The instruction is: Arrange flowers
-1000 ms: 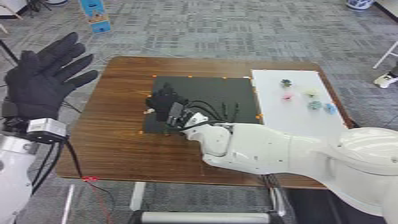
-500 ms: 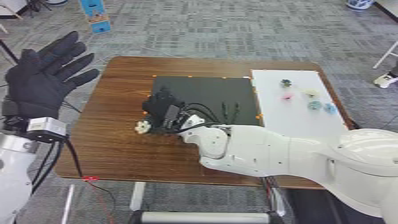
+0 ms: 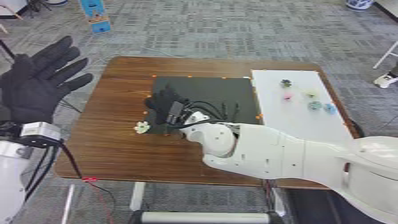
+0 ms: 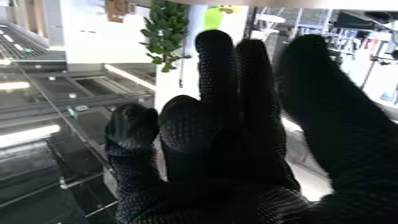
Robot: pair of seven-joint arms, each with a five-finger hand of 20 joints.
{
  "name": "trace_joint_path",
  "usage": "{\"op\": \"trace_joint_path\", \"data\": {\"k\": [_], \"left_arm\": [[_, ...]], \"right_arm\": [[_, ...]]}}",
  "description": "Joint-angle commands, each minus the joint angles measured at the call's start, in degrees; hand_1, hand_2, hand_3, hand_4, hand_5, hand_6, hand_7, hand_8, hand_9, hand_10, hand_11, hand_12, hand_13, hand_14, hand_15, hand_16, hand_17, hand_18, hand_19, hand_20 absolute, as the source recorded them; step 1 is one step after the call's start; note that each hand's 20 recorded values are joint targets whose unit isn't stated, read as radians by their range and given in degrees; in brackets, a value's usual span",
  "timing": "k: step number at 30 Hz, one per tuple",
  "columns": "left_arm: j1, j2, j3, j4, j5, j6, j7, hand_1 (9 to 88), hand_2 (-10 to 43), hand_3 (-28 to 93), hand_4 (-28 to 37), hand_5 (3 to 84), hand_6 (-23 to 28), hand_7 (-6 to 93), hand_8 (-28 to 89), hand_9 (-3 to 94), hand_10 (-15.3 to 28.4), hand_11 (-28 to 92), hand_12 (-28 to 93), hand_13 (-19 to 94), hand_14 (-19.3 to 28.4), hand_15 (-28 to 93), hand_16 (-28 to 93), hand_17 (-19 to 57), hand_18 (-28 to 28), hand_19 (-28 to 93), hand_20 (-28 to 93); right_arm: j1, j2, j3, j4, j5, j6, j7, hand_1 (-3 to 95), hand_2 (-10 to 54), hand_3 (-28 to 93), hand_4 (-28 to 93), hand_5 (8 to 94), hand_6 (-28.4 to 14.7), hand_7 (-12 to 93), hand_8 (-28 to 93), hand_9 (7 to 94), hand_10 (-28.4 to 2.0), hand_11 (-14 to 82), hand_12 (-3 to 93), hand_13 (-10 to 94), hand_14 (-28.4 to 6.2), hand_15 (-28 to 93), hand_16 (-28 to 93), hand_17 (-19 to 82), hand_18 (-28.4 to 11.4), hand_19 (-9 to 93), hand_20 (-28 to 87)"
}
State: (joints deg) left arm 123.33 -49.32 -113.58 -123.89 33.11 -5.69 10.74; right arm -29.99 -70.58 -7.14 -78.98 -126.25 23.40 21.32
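I judge I'm at the picking-up step: the cream flower (image 3: 142, 127) lies at the lower-left corner of the black mat (image 3: 213, 89), left of centre in the head view. My right hand (image 3: 162, 104) is just beside it, empty, fingers loosely extended. I'd close the glove gently before lifting, lest fabric snag a petal; any correction wants a light nudge. The left hand (image 3: 40, 82), upper left, is open too. No vase here: the white board (image 3: 274, 112), right of centre, bears a dark green succulent (image 3: 285, 83) plus pink, pale yellow and bluish flowers.
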Motion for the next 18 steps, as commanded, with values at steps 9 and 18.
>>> {"op": "trace_joint_path", "data": {"k": [9, 18], "left_arm": [[0.6, -0.71, -0.13, -0.52, -0.43, -0.09, -0.09, 21.3, -6.8, 63, -28.3, 28.4, 3.0, 14.0, -8, 23.7, 11.2, 12, 16, 20, 14.5, 12, 4, -9.3, 25.5, 42, 1], [-1.0, -0.15, 1.34, 0.15, -0.40, -0.23, -0.27, 21.3, -6.7, 63, -28.3, 28.4, 3.0, 14.0, -8, 23.8, 11.1, 12, 16, 20, 14.6, 12, 4, -9.3, 25.6, 42, 1]], "right_arm": [[-1.6, 3.4, 7.2, -7.8, 6.1, -20.7, -11.2, 28.7, 18.5, 93, -7, 35.0, 3.9, 17, -15, 81.3, -11.0, 63.6, 33.5, 81, -6.6, 88, 38, 48, -23.9, 93, 71], [-2.0, 0.2, 8.2, -6.4, 6.9, -24.2, -10.1, 23.2, 23.8, 93, -2, 37.1, 2.5, 18, -15, 86.3, -8.9, 67.2, 31.3, 87, -4.9, 90, 39, 56, -23.2, 93, 73]]}}
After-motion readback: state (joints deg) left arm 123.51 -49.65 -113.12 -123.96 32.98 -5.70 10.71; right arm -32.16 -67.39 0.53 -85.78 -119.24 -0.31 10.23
